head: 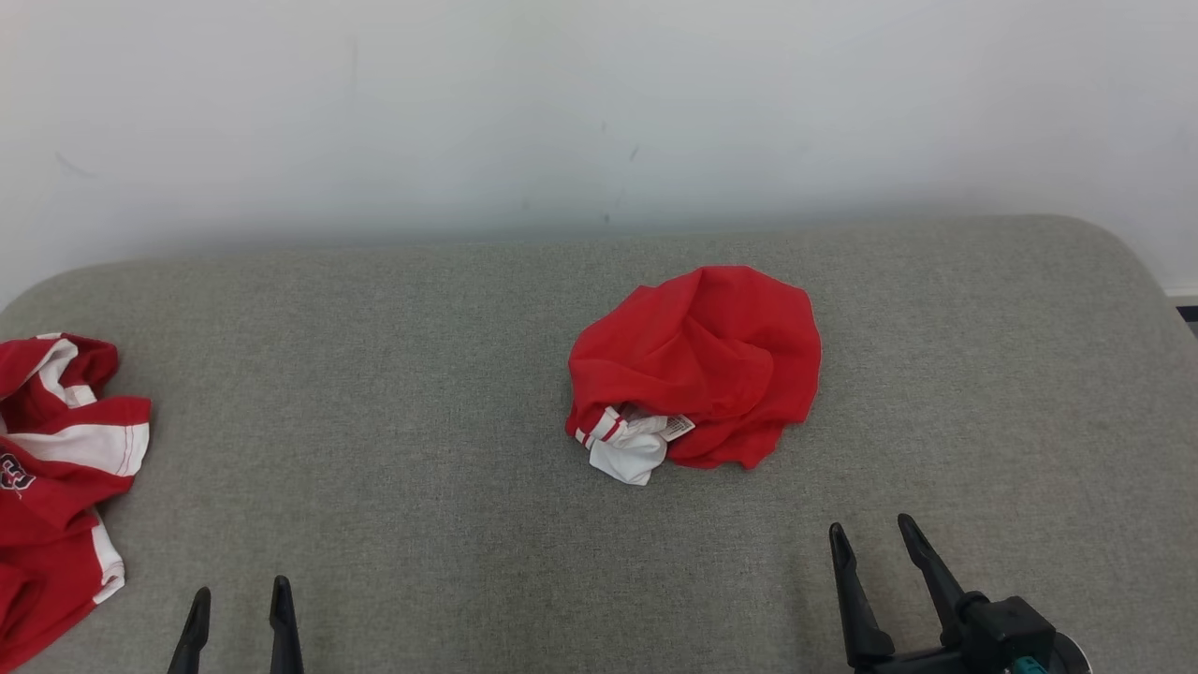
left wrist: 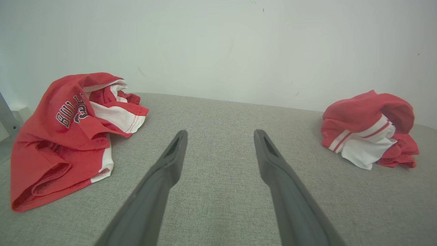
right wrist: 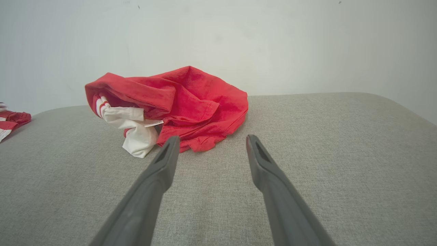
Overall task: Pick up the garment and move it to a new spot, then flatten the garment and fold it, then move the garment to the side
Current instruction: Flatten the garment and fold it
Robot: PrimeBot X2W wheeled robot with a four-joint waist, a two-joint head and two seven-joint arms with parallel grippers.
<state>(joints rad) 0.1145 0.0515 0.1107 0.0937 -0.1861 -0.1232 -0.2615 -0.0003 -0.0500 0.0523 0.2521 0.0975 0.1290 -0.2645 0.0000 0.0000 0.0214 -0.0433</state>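
Note:
The garment [head: 702,360] lies crumpled in a red heap at the middle of the grey padded surface, with a white panel, stripe trim and a white label showing at its near left edge. In the right wrist view the garment [right wrist: 191,95] sits just beyond and left of my right gripper [right wrist: 212,136], which is open and holds nothing. My right gripper [head: 870,522] hovers at the lower right, near the heap's right side. At the lower left my left gripper [head: 241,588] is open and holds nothing too. From the left wrist view, the garment [left wrist: 362,116] lies far right of my left gripper [left wrist: 221,131].
A second red-and-white shirt [head: 56,468] with dark lettering lies bunched at the left edge of the grey surface [head: 421,374], also seen as the second shirt [left wrist: 61,136] left of the left fingers. A white wall [head: 599,112] stands behind. The surface rounds off at both far corners.

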